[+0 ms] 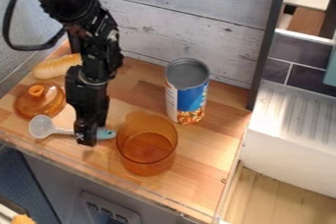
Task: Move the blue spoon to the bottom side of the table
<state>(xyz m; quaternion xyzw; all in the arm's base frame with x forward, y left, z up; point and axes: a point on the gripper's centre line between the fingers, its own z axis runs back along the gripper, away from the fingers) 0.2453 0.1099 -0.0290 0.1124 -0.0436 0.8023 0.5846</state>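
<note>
1. The blue spoon (42, 127) lies at the table's near left, pale bowl leftmost, its long axis running roughly left to right.
2. The black gripper (85, 141) hangs across the handle's middle; whether its jaws are released or clenched on it, one cannot tell.
3. The blue handle end emerges rightward, just beside the amber pot (147, 144); lifting the gripper away seems to suit.
</note>
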